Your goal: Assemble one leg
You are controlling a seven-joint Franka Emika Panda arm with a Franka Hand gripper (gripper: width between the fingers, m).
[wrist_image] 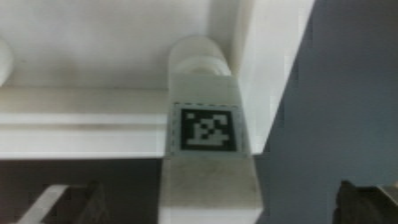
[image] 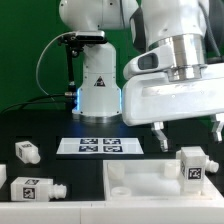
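Note:
One leg [image: 191, 166], a small white block with a black-and-white tag, stands at the right end of the large white slab [image: 140, 192]. My gripper [image: 188, 134] hangs just above it, open, with one finger on each side. In the wrist view the same leg [wrist_image: 208, 120] runs up the middle with its tag facing the camera. My gripper [wrist_image: 210, 206] is open there, and both dark fingertips [wrist_image: 54, 205] stand well clear of the leg's sides. The slab's raised edge [wrist_image: 89, 110] lies behind the leg.
Two more legs [image: 25, 152] [image: 31, 190] lie on the black table at the exterior view's left. The marker board [image: 100, 146] lies flat in front of the arm's white base [image: 97, 90]. A cable hangs at the left of the base.

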